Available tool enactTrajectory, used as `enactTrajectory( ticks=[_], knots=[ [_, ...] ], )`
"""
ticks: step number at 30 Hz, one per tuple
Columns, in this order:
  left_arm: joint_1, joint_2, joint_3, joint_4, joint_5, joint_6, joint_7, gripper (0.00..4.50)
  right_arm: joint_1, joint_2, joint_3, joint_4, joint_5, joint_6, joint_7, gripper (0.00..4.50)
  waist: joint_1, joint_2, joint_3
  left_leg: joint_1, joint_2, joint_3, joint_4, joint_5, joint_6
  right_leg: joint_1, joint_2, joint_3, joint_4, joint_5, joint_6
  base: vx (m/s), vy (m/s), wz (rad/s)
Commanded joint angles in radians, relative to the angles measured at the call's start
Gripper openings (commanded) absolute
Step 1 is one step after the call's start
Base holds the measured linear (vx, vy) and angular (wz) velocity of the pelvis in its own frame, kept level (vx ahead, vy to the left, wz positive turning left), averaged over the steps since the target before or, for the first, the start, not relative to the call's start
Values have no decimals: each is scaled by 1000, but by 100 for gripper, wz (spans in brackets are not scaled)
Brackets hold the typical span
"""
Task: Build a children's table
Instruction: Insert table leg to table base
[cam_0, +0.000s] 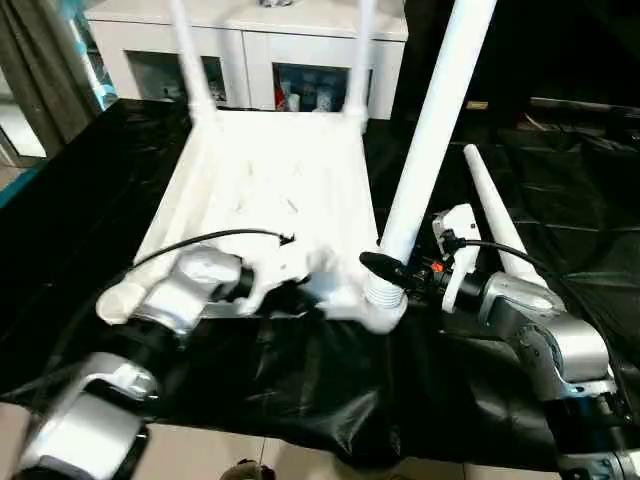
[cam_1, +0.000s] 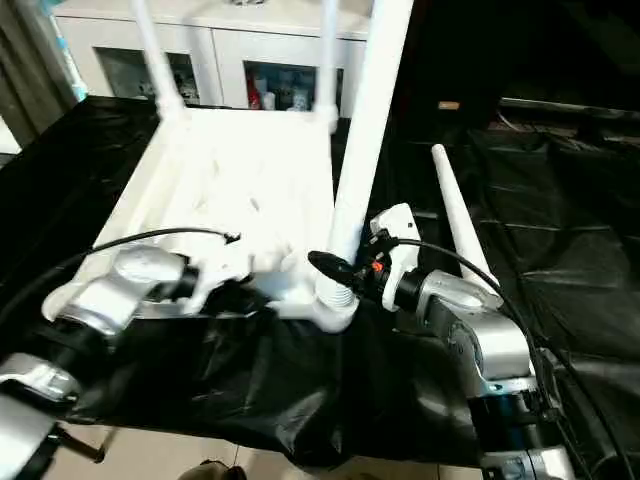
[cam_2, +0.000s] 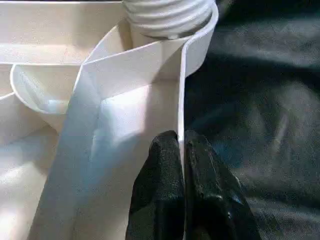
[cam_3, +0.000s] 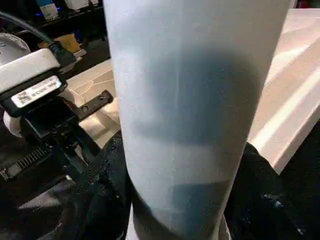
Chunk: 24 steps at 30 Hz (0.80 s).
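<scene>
The tabletop (cam_0: 265, 190) lies underside up on the black sheet (cam_0: 90, 200), long axis running away from the robot. The right gripper (cam_0: 385, 270) clasps a leg (cam_0: 430, 140) upright in the near right corner socket; the left gripper (cam_2: 182, 165) pinches the near rim. Another leg (cam_0: 495, 215) lies alongside.

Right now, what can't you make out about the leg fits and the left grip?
- Far legs: tops cut off by the frame edge, head views.
- Held leg: how deep it sits in the socket, hidden by the socket wall.
- Tabletop ribs: washed out by glare.
- Left gripper: fingertips blurred at the rim in head views.
</scene>
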Motion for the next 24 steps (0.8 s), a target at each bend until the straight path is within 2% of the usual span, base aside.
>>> enactTrajectory(
  ticks=[1, 4, 13, 16, 19, 21, 24],
  knots=[
    [23, -31, 51, -68, -38, 29, 43, 0, -53, -2, 7, 71, -31, -33, -5, 193, 3, -15, -78, 30, 58, -40, -69, -225, -9, 44, -71, 45, -69, -194, -236, 0, 0, 0],
    [28, -36, 43, -74, -29, 30, 53, 0, -68, -1, 7, 93, -34, -41, -6, 193, -1, -11, -78, 34, 57, -37, -66, -220, 0, 41, -68, 46, -74, -211, -232, 0, 0, 0],
    [31, -61, 62, -56, -9, 7, 139, 0, -93, -1, 23, 181, -62, -86, 16, 193, -3, -13, -77, 34, 57, -37, -67, -230, 4, 41, -67, 45, -76, -222, -224, 0, 0, 0],
    [42, -50, 55, -55, 12, -9, 144, 0, -85, -3, 33, 164, -63, -80, 26, 193, -3, -16, -77, 32, 57, -38, -67, -225, 11, 42, -67, 45, -78, -237, -214, 0, 0, 0],
    [44, -40, 41, -50, 24, 1, 121, 0, -83, -5, 31, 160, -62, -81, 26, 193, -4, -15, -77, 33, 58, -38, -67, -224, 11, 40, -67, 45, -77, -238, -211, 0, 0, 0],
    [43, -38, 38, -49, 28, 3, 118, 44, -84, -7, 30, 160, -61, -82, 27, 193, -4, -15, -77, 33, 57, -38, -67, -222, 11, 40, -66, 45, -76, -232, -215, 0, 0, 0],
    [36, -39, 44, -43, 30, -5, 135, 64, -87, -8, 27, 167, -62, -88, 28, 193, -3, -11, -78, 35, 58, -37, -67, -223, 11, 39, -65, 45, -75, -215, -222, 0, 0, 0]
  ],
)
